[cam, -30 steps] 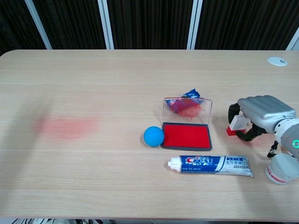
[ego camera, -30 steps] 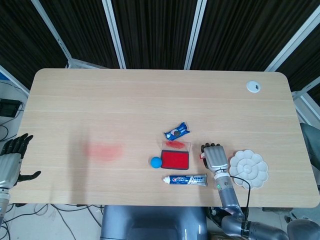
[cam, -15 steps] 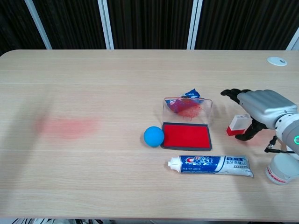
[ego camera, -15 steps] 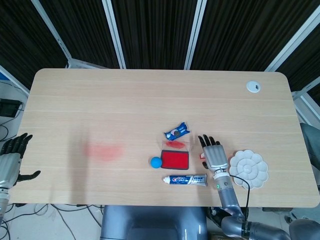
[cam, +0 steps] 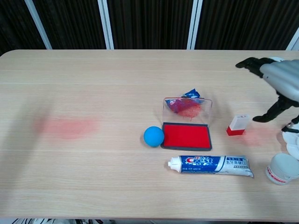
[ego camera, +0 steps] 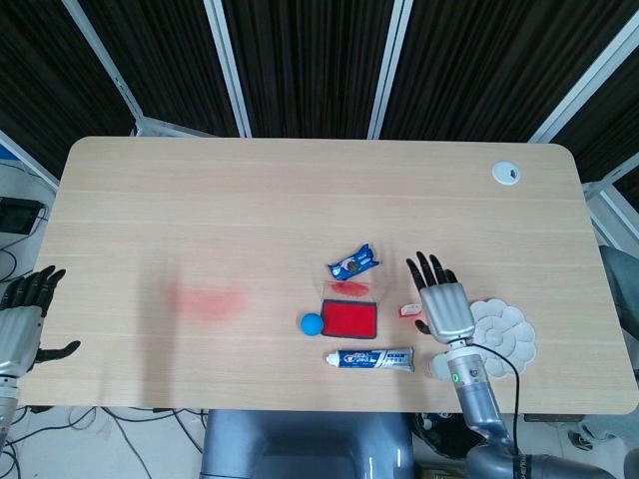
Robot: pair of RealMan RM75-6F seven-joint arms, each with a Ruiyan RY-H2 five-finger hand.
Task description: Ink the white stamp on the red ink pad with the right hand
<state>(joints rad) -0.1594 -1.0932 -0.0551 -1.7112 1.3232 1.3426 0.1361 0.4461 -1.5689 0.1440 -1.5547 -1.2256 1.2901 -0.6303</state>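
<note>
Chest view shows my right hand (cam: 279,86) spread wide, holding nothing — the white stamp (cam: 237,124) stands upright on the table (cam: 117,84), right of the red ink pad (cam: 186,136).

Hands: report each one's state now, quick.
Left hand: fingers curled, holding nothing.
Right hand: open, fingers spread, clear of the white stamp.

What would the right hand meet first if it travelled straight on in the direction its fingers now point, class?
Probably nothing: the right hand is open, fingers pointing toward the table's far edge and slightly left. Only bare table lies that way. The white stamp stands beside it, off that line. Its height above the table is unclear.
</note>
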